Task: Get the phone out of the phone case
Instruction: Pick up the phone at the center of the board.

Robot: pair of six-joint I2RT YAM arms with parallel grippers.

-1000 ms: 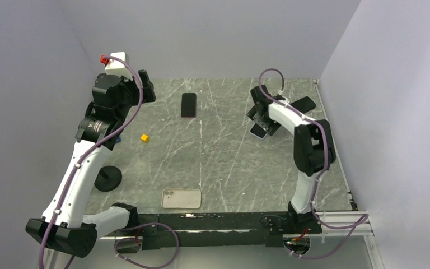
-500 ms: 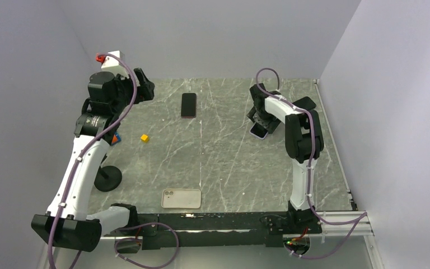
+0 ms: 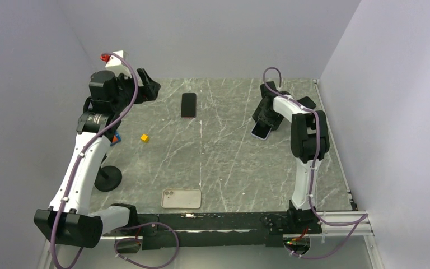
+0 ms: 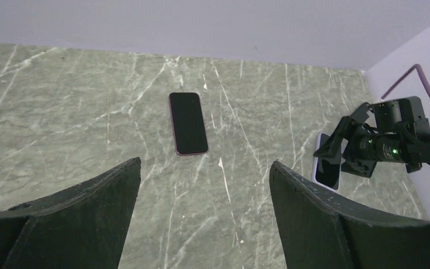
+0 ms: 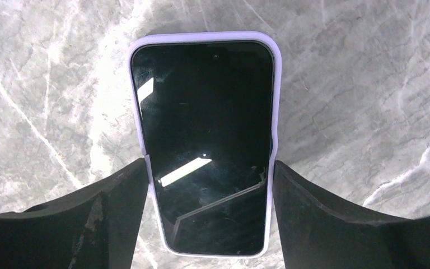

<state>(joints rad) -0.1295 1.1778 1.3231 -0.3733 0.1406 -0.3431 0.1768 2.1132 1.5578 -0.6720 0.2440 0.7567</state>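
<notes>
A phone with a dark screen sits in a lilac case (image 5: 204, 140). My right gripper (image 5: 208, 168) is shut on its two long edges, one finger on each side. In the top view the cased phone (image 3: 261, 131) is at the right back of the table, tilted, under the right gripper (image 3: 265, 120). It also shows in the left wrist view (image 4: 329, 165), held at an angle. My left gripper (image 4: 204, 168) is open and empty, high over the back left (image 3: 151, 89).
A bare dark phone (image 3: 188, 105) lies at the back centre, also in the left wrist view (image 4: 188, 123). An empty beige case (image 3: 181, 198) lies near the front edge. A yellow cube (image 3: 144, 138) and a black round base (image 3: 108, 178) are at the left.
The right wrist has turned and shifted slightly right, tilting the cased phone in its grip. The left arm has shifted a little at the back left.
</notes>
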